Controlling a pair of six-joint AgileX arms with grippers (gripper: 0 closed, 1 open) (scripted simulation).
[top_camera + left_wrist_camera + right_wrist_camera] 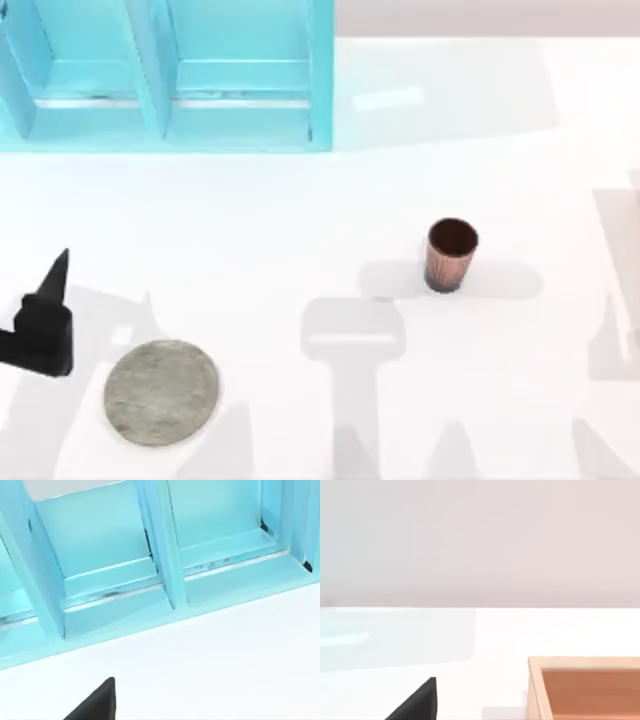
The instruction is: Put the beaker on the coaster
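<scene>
At left edge, left gripper (pixel 50 300) cut off.

copper beaker (pixel 451 256) upright, well apart from grey coaster (pixel 161 391).

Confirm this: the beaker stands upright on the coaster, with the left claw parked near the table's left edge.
Not quite. The top view shows the beaker upright on the bare table, well to the right of the coaster, not on it. The left claw is indeed near the left edge.
</scene>
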